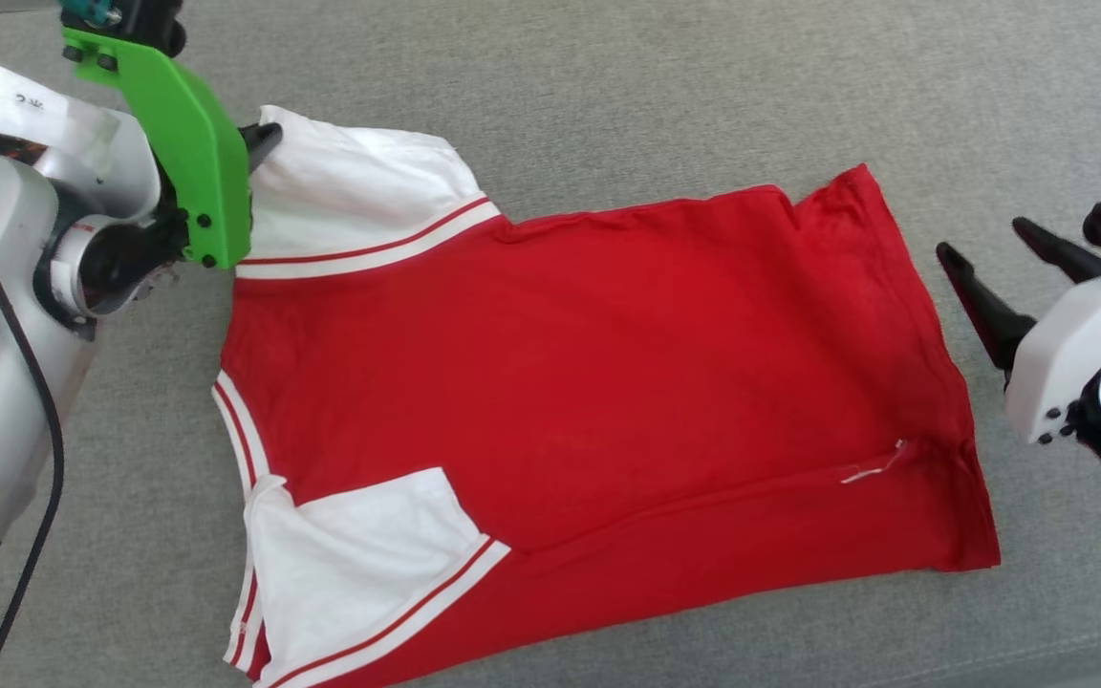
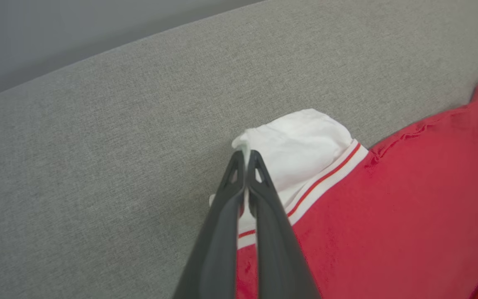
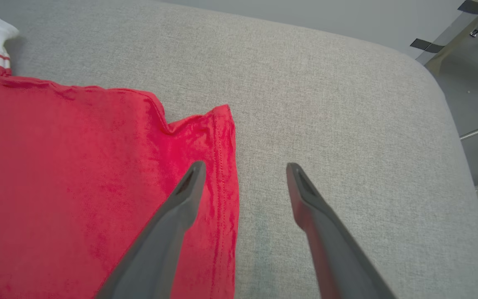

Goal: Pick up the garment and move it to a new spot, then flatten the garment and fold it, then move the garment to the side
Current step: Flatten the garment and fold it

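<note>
So the garment (image 1: 589,382) is laid out mostly flat on the grey cushion (image 1: 703,96), plain red side up, with the sleeves toward the robot's left. The far white sleeve (image 2: 301,141) is pinched at its edge by the left gripper (image 2: 246,155), which is clamped tight on the fabric. The right gripper (image 3: 246,166) is spread wide with nothing grasped, one finger above the red hem, the other above bare cushion.
</note>
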Controlling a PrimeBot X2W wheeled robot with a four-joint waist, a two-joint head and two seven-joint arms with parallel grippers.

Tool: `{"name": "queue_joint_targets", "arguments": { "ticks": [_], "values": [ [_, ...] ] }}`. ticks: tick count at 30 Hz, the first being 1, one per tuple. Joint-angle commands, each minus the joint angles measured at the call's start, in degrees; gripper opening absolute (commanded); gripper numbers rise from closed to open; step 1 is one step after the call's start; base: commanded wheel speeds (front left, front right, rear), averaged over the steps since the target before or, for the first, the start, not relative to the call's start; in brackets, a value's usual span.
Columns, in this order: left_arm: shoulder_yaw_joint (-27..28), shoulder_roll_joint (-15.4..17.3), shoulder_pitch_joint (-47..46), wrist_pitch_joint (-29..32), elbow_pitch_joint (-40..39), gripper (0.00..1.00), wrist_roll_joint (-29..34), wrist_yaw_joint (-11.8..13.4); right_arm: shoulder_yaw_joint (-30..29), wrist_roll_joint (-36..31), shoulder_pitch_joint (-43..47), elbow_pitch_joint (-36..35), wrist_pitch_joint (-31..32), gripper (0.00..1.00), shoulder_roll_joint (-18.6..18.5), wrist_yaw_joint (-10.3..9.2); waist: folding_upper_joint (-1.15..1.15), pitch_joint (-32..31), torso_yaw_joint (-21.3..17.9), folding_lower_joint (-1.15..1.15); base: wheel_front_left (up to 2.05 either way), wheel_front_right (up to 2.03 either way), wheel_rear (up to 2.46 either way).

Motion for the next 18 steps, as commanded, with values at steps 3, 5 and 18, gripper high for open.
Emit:
{"name": "queue_joint_targets", "arguments": {
  "ticks": [3,5,18],
  "values": [
    [0.0,0.57,2.56,-0.02,-6.44,0.0,-0.51,1.56,1.74,4.62,-5.95,3.04,5.78,1.0,-1.7,-0.09,0.0,2.03,3.72,0.0,0.0,0.0,0.0],
    [0.18,0.86,3.16,-0.21,-9.63,0.0,-0.48,2.36,3.72,6.14,-9.19,5.07,8.85,1.0,-3.0,-0.09,0.0,2.93,4.51,0.0,0.0,0.0,0.0],
    [-0.27,1.78,3.84,0.58,-19.18,0.0,0.36,4.45,13.51,8.21,-22.99,18.2,16.82,1.0,-5.84,-0.09,0.0,6.44,7.91,0.0,0.0,0.0,0.0]
  ]
}}
